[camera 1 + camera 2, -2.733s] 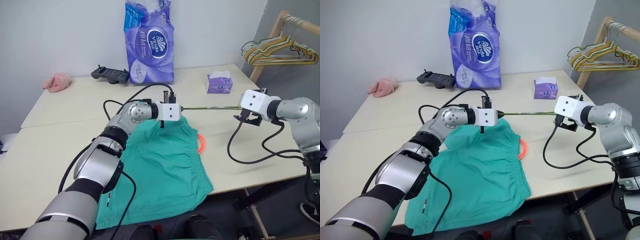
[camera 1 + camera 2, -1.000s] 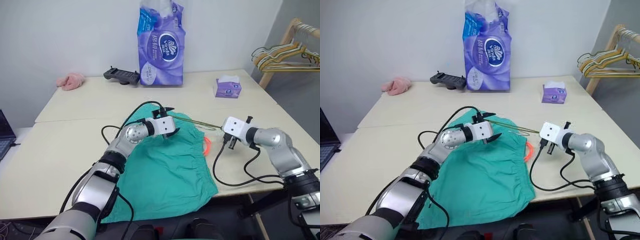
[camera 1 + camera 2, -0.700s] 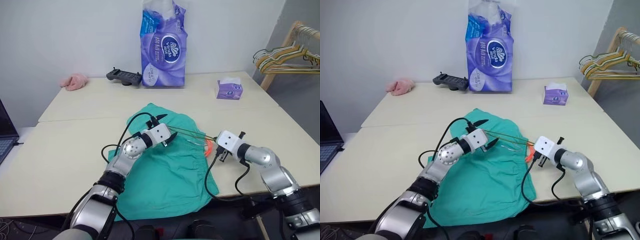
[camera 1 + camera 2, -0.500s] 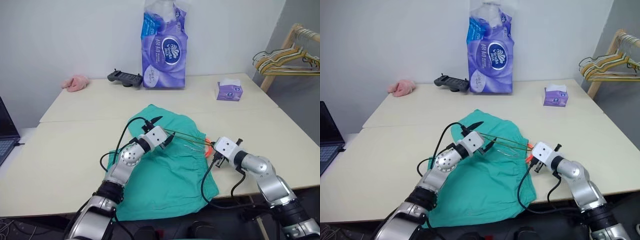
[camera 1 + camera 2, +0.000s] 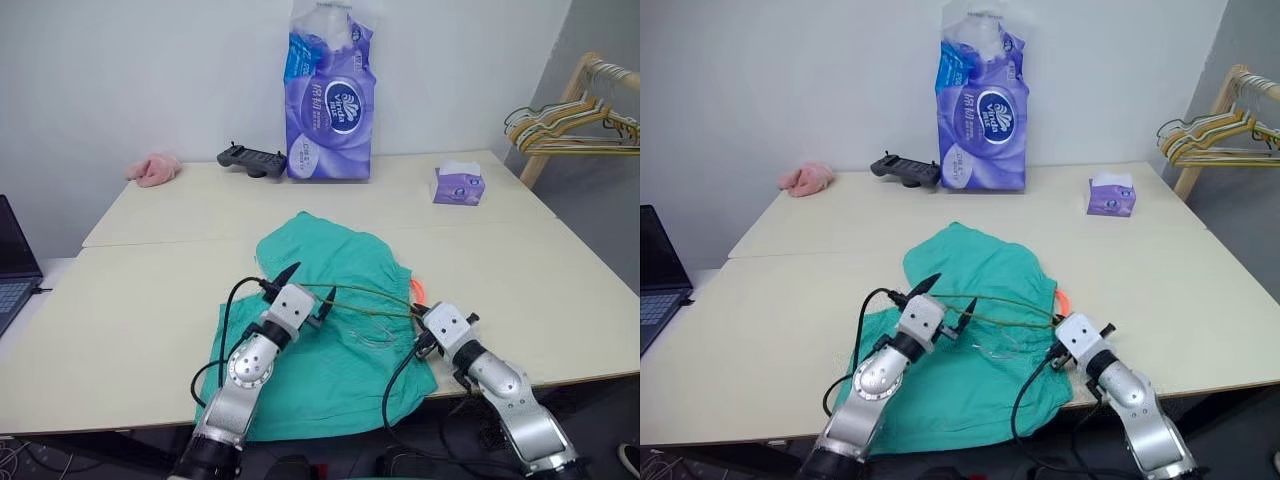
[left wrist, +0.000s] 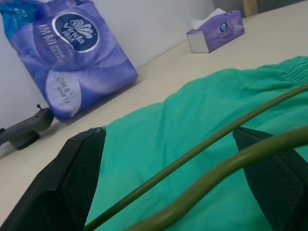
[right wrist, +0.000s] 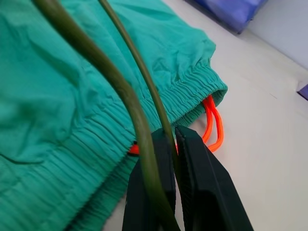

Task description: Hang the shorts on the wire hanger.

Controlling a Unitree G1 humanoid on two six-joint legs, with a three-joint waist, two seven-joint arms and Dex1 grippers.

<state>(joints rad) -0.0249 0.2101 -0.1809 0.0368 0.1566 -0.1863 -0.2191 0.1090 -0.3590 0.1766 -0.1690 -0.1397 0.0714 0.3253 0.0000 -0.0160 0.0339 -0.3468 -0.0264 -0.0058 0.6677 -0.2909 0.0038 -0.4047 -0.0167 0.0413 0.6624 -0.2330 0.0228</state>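
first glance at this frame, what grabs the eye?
The teal shorts spread over the table's near edge, with an orange drawstring poking out at the waistband. Over them, the thin wire hanger spans between the two claws: the right claw is shut on one end, the left claw stands open around the other. Behind, a tall purple tissue pack stands by the wall.

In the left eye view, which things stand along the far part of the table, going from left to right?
Pink cloth → black controller → purple tissue pack → small purple tissue box.
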